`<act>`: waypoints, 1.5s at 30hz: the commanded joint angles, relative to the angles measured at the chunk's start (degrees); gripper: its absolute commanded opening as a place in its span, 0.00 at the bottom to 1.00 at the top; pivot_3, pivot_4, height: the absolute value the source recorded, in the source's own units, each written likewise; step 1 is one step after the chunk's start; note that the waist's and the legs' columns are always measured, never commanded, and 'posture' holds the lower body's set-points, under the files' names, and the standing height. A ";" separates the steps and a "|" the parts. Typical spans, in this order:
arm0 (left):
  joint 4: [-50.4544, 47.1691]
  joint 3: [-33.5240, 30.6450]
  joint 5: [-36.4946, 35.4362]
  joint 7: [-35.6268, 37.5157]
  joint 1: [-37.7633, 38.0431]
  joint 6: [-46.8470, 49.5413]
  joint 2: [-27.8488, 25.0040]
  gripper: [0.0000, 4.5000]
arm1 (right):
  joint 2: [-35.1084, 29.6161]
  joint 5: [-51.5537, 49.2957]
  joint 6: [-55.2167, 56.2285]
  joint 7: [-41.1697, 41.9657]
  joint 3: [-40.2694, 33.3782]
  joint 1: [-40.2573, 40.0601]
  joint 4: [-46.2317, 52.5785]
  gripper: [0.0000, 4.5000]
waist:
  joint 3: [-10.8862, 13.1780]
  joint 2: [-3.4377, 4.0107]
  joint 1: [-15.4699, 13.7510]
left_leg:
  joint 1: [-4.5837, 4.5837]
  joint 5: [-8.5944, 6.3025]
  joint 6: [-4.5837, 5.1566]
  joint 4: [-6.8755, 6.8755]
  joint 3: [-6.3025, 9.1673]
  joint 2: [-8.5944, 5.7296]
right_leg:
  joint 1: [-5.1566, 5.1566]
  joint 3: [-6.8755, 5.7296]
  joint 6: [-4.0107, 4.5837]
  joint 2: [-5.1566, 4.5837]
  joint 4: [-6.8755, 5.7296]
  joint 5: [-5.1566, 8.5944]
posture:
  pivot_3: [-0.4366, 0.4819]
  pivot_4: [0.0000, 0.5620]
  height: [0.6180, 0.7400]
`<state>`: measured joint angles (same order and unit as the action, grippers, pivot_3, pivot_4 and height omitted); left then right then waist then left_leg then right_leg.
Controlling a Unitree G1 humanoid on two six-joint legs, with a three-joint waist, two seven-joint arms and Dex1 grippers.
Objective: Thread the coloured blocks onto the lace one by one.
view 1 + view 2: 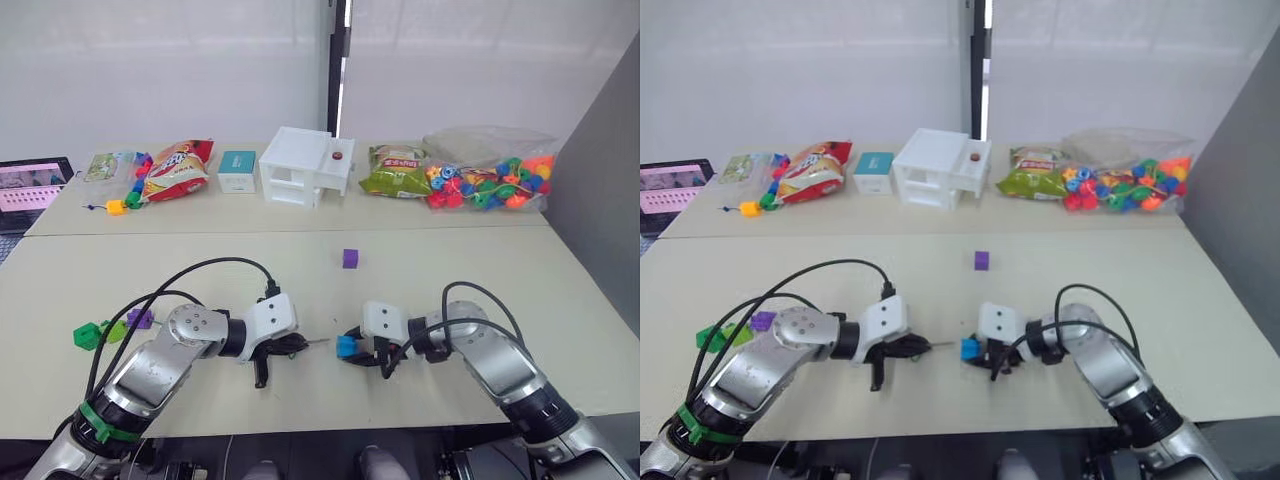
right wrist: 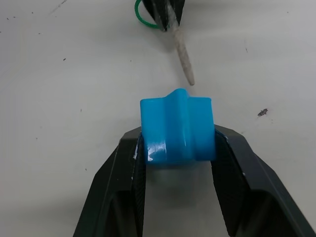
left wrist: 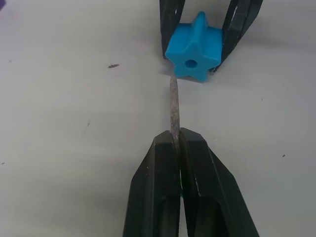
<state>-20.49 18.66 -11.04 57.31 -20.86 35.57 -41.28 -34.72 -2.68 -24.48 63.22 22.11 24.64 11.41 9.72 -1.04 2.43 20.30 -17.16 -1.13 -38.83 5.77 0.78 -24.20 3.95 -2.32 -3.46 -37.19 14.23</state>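
Right gripper [image 2: 175, 148] clamps blue block [image 3: 193, 47] on table [image 1: 450, 270]; left gripper [image 3: 176, 143] pinches lace [image 3: 174, 106] tip (sitting just left of the hole). Misaligned push could shove block aside.

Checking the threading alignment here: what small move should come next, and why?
Probably shift the left gripper slightly so the lace tip lines up with the blue block's hole, then push in. The tip sits just off the hole, and the right gripper holds the block steady.
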 commanded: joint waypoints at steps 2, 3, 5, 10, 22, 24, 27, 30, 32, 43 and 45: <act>-1.66 1.22 0.55 0.73 -1.02 1.13 -0.92 0.00 | -0.44 1.45 -1.43 -0.46 1.69 0.62 1.78 0.30 | 0.00 0.00 0.02 | 0.00 0.00 0.00 -0.01 0.00 0.00 | 0.01 0.00 0.00 0.00 0.00 0.00 | 0.48 0.27 1.00; -1.85 1.41 0.67 0.49 -1.06 1.47 -0.85 0.00 | -0.50 1.62 -1.40 -0.40 1.80 0.80 1.69 0.30 | 0.00 0.00 0.03 | 0.00 0.00 0.00 -0.01 -0.01 0.00 | 0.01 0.00 0.00 0.00 0.01 0.00 | 0.48 0.27 1.00; -2.04 1.64 0.82 0.21 -1.17 1.76 -0.78 0.00 | -0.51 1.72 -1.43 -0.29 1.85 1.03 1.57 0.30 | 0.00 0.00 0.02 | -0.01 0.00 0.00 -0.01 0.00 0.00 | 0.01 0.00 0.00 0.00 0.01 0.00 | 0.48 0.27 1.00; -1.73 1.99 0.70 -0.57 -2.79 2.38 0.88 0.00 | -0.98 1.51 -1.81 0.68 2.37 1.26 2.69 0.30 | 0.00 -0.01 -0.02 | 0.00 0.00 0.00 -0.02 0.01 0.00 | 0.03 0.00 0.00 0.00 0.01 0.00 | 0.48 0.27 1.00; -2.97 2.24 0.08 0.29 -4.84 3.86 0.32 0.00 | -0.94 2.36 -1.82 0.25 3.01 1.40 2.74 0.30 | 0.00 -0.01 -0.02 | 0.00 0.00 0.00 -0.02 0.01 0.00 | 0.03 0.00 0.00 0.00 0.01 0.00 | 0.48 0.27 1.00; -3.00 2.42 -0.01 0.47 -5.00 3.87 0.43 0.00 | -0.83 2.34 -2.06 0.19 3.06 1.47 2.97 0.30 | 0.00 -0.01 -0.02 | 0.00 0.00 0.00 -0.02 0.00 0.00 | 0.03 0.00 0.00 0.00 0.01 0.00 | 0.48 0.27 1.00; -2.92 2.81 0.03 0.53 -5.23 4.02 0.85 0.00 | -0.78 2.26 -2.49 0.11 3.02 1.50 3.40 0.30 | 0.00 -0.01 -0.02 | 0.00 0.00 0.00 -0.02 0.00 0.00 | 0.03 0.00 0.00 0.00 0.01 0.00 | 0.48 0.27 1.00; -2.69 3.95 0.21 0.94 -5.86 4.10 1.40 0.00 | -0.66 2.21 -3.03 -0.15 2.96 1.46 3.70 0.30 | 0.00 -0.01 -0.03 | 0.00 0.00 0.00 -0.02 0.01 0.00 | 0.03 0.00 0.00 0.00 0.01 0.00 | 0.48 0.27 1.00; -2.65 4.22 0.18 1.07 -6.05 4.29 1.49 0.00 | -0.62 2.24 -3.27 -0.28 2.96 1.46 3.76 0.30 | -0.01 -0.01 -0.03 | -0.01 0.00 0.00 -0.03 0.01 0.00 | 0.04 0.00 0.00 0.00 0.01 0.00 | 0.48 0.27 1.00; -2.89 4.59 0.01 1.52 -6.89 4.79 2.97 0.00 | -0.48 2.30 -4.35 -0.85 3.30 1.16 4.11 0.30 | -0.01 -0.01 -0.08 | -0.01 0.00 0.00 -0.05 0.01 -0.01 | 0.06 0.00 0.00 0.00 0.01 0.00 | 0.48 0.27 1.00; -2.87 4.68 -0.05 1.69 -7.05 4.74 3.39 0.00 | -0.28 2.27 -4.59 -0.91 3.42 1.31 4.13 0.30 | -0.01 -0.02 -0.08 | -0.01 0.00 0.00 -0.06 0.01 -0.01 | 0.07 0.00 0.00 0.00 0.01 0.00 | 0.48 0.27 1.00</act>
<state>-21.48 22.47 -9.48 58.12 -26.45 41.26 -39.38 -35.70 -0.63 -28.42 62.71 23.95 25.98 14.22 9.71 -1.06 2.35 20.29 -17.15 -1.13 -38.88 5.78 0.77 -24.13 3.95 -2.32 -3.46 -37.18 14.23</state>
